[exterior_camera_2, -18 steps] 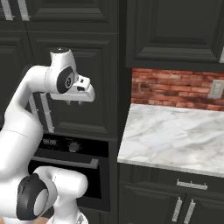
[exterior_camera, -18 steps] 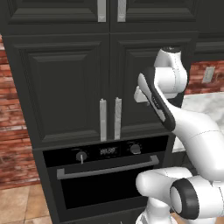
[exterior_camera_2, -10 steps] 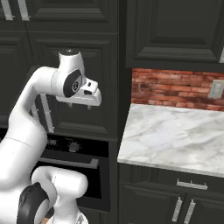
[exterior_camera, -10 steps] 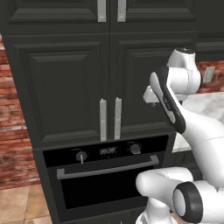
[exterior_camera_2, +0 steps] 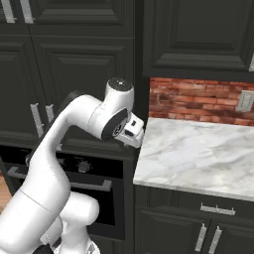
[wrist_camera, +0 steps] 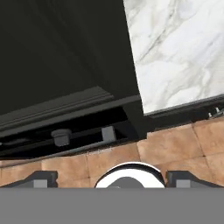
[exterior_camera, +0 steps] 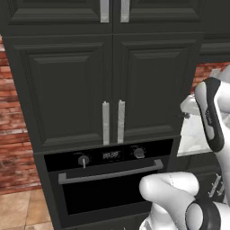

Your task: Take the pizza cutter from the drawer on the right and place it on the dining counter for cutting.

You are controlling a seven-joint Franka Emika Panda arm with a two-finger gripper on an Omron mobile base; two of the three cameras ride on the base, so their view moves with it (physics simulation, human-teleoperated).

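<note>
The pizza cutter is hidden and the dining counter is out of view. A shut dark drawer (exterior_camera_2: 198, 204) with a silver handle sits under the marble top, right of the oven; its handle edge shows at the right of the hand view. My gripper (wrist_camera: 113, 178) is open, its two dark fingertips (wrist_camera: 41, 177) far apart with nothing between them. It points down over the floor at the seam between the oven column and the counter. My hand (exterior_camera_2: 133, 132) hangs at the counter's left corner.
A marble-topped cabinet run (exterior_camera_2: 198, 154) stands against a brick wall (exterior_camera_2: 198, 101) with an outlet. Left of it is a tall dark cabinet column (exterior_camera: 108, 85) with a built-in oven (exterior_camera: 108, 179) and its bar handle. Tan floor tiles (wrist_camera: 170, 148) lie below.
My arm has swung to the right and dropped lower, from in front of the tall cabinet doors to the counter's left corner. The jaws have spread wide.
</note>
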